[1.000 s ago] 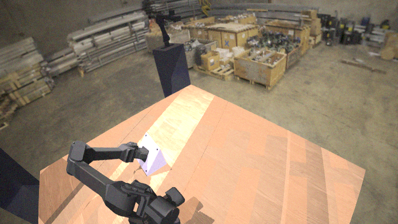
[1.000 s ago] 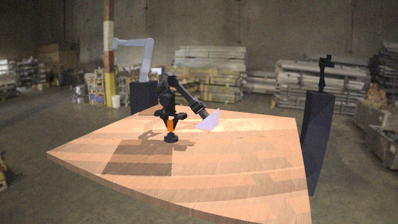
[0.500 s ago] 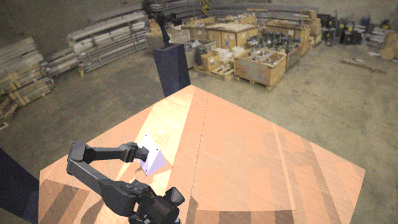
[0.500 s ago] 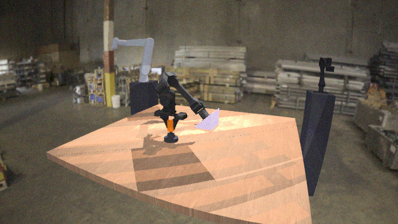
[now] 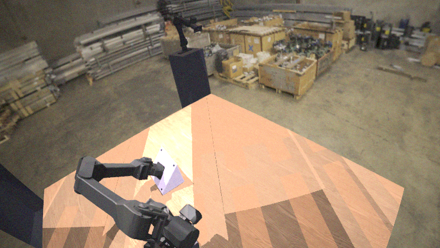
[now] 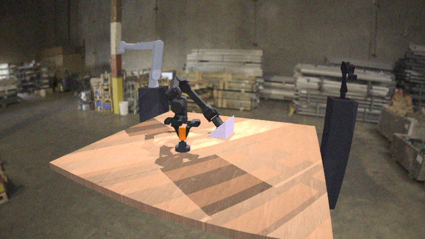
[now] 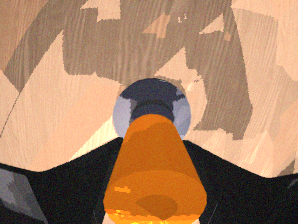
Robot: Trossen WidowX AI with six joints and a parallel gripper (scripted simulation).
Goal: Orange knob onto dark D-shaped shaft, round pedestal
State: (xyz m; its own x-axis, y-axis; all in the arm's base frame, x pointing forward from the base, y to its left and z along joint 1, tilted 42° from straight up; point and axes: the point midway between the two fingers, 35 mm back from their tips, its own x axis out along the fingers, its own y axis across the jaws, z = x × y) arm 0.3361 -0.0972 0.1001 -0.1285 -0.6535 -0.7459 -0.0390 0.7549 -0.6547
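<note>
My gripper is shut on the orange knob and holds it upright right over the round pedestal. In the exterior view the knob's lower end stands a little above the pedestal. In the wrist view the knob fills the middle between my dark fingers, and the pedestal with the dark shaft shows just beyond its far end. The shaft's flat side is not visible. In the top view the arm hides the knob and the pedestal.
A pale lilac wedge-shaped block stands on the wooden table right of the gripper, at the arm's base; it also shows in the top view. Dark pedestals carrying other robot arms stand beside the table edges.
</note>
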